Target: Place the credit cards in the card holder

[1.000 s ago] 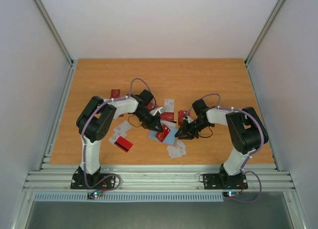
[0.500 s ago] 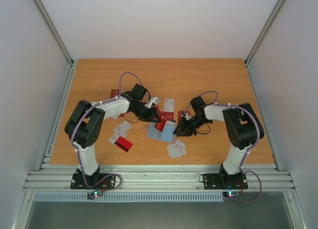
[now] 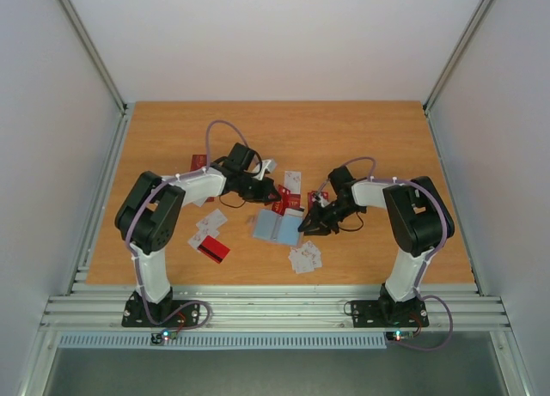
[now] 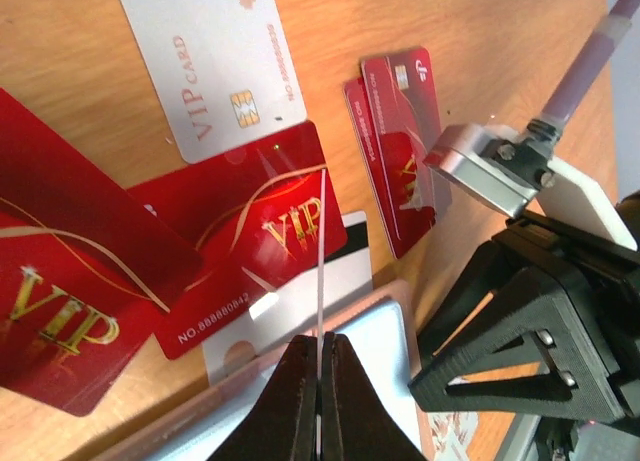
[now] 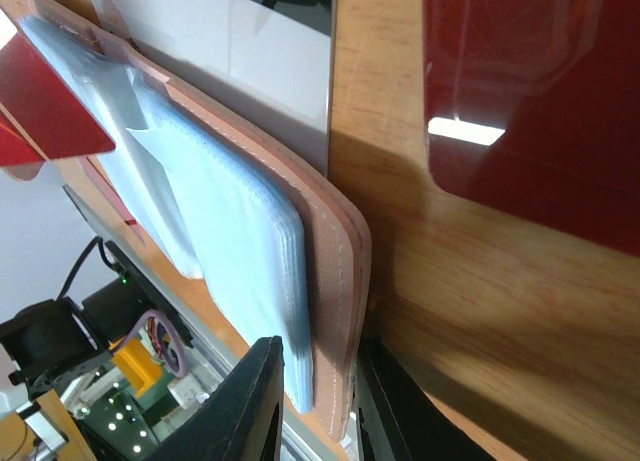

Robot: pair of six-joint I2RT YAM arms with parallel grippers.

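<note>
The left claw (image 4: pixel 320 346) is pinched fully shut on a card (image 4: pixel 323 241). In its wrist view the card shows edge-on, a thin pale line running straight out from between the fingertips. It hangs above a red VIP card (image 4: pixel 255 246) lying flat on the surface (image 4: pixel 90 111), with a white VIP card (image 4: pixel 210 61) just past that and another red one (image 4: pixel 70 321) to the side. Whether the held card's far end touches anything I cannot tell.

The holder (image 3: pixel 277 227) lies open near the middle of the surface between the two arms, its blue-grey inside facing up. From above, the left claw (image 3: pixel 273 195) sits just beyond the holder's far edge, close to it but not over the pockets. In the left wrist view a corner of the holder (image 4: pixel 385 351) shows right beside the fingers.

The right claw (image 3: pixel 307 225) is at the holder's right-hand edge. Its wrist view shows the jaws part-way open around that edge, not yet closed on it: the tan cover and blue-grey lining (image 5: pixel 250 251) pass between the two fingers (image 5: pixel 250 401).

Loose cards (image 3: pixel 304 258) lie near the holder's front, with more (image 3: pixel 209 231) to its left and others (image 3: pixel 293 180) behind it.
</note>
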